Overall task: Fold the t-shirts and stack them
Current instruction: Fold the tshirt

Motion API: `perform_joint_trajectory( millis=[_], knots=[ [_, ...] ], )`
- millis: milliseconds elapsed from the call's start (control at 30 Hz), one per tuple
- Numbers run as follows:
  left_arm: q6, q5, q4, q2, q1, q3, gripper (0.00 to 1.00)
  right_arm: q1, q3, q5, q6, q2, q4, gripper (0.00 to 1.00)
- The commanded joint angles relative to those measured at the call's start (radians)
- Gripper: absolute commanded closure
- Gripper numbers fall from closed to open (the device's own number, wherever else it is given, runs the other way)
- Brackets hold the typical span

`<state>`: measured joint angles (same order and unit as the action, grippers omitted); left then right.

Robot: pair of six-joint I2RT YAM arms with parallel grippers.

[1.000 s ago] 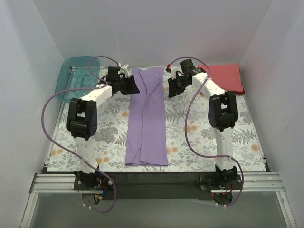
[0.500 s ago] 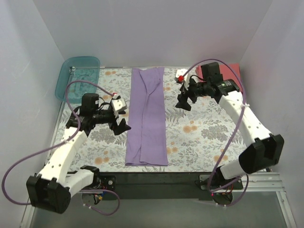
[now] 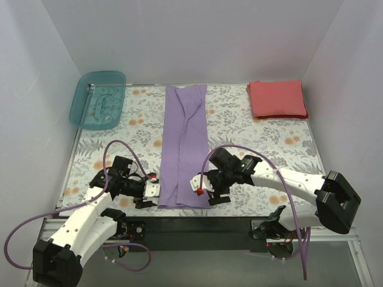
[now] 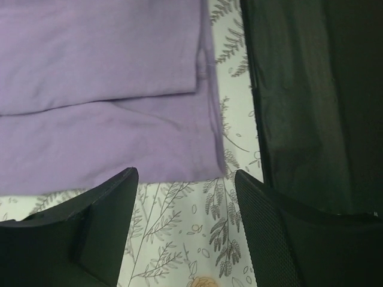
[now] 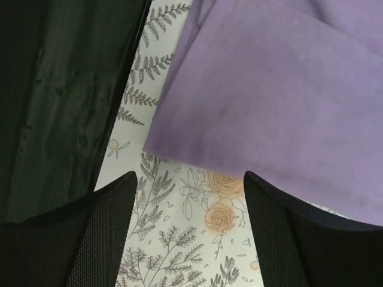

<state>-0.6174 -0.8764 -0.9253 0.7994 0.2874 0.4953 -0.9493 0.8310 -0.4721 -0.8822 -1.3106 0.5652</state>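
The lavender t-shirt [image 3: 185,143] lies as a long folded strip down the middle of the desk [image 3: 119,149]. The coral t-shirt [image 3: 277,99] sits folded at the far right corner. The left claw [image 3: 145,192] and right claw [image 3: 203,190] flank the strip's near corners, both spread and holding nothing.

The right gripper [image 5: 190,179] is spread wide at a corner of the lavender shirt [image 5: 275,89].
Its two black fingers [image 5: 66,239] stand well apart over the floral-printed worktop [image 5: 179,245], with only the print between them. The shirt's hemmed corner lies flat just beyond the fingertips, and the edge of an upper layer crosses the cloth diagonally. A dark glossy strip [image 5: 60,89] borders the print beside the corner, apart from the cloth.
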Motion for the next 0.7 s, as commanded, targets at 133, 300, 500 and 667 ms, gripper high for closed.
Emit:
perform_joint_trajectory(
  millis=[133,300,500,667],
  knots=[
    [0.129,0.074,0.192,0.062,0.206,-0.038,0.47,-0.127,-0.087,0.145,0.083,-0.021,-0.287,0.36],
    [0.261,0.134,0.307,0.103,0.312,-0.069,0.54,-0.169,-0.112,0.156,0.108,-0.052,-0.326,0.47],
    [0.294,0.200,0.371,0.103,0.344,-0.116,0.56,-0.210,-0.154,0.161,0.118,-0.050,-0.340,0.47],
    [0.286,0.246,0.393,0.106,0.369,-0.149,0.56,-0.227,-0.187,0.184,0.140,-0.073,-0.360,0.46]
  ],
)
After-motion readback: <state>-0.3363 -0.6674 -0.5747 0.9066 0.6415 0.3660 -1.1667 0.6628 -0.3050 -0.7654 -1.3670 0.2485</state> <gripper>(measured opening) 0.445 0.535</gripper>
